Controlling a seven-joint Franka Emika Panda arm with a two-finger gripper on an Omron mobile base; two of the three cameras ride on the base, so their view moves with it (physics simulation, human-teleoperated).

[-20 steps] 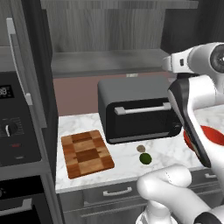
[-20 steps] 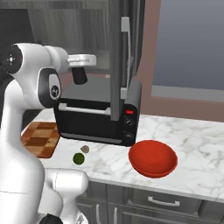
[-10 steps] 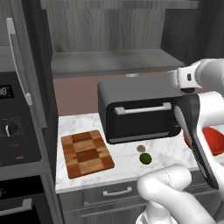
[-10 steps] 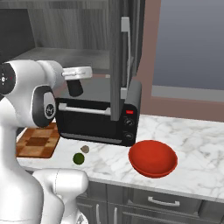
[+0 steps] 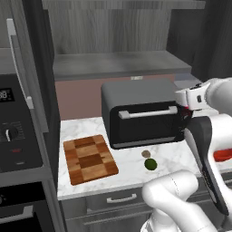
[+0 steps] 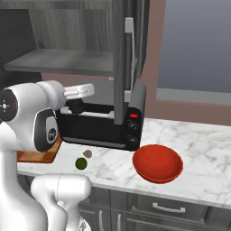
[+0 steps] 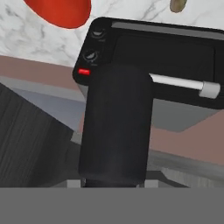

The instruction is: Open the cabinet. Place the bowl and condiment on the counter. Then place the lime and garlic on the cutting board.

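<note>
The condiment, a dark shaker, stands large in the hand view with my gripper shut on it. I hold it in the air in front of the toaster oven's top, above the counter. The red bowl sits on the counter to the right of the oven. The lime and the garlic lie side by side on the marble in front of the oven. At the left lies the chequered cutting board. The cabinet is open, its right door swung out edge-on.
A black toaster oven stands at the back of the counter under the cabinet shelf. A tall oven column with dials borders the counter on the left. Grey drawers run below the counter edge.
The hand has come down from cabinet-shelf height to the level of the toaster oven's top, carrying the shaker. Bowl, lime and garlic have not moved.
</note>
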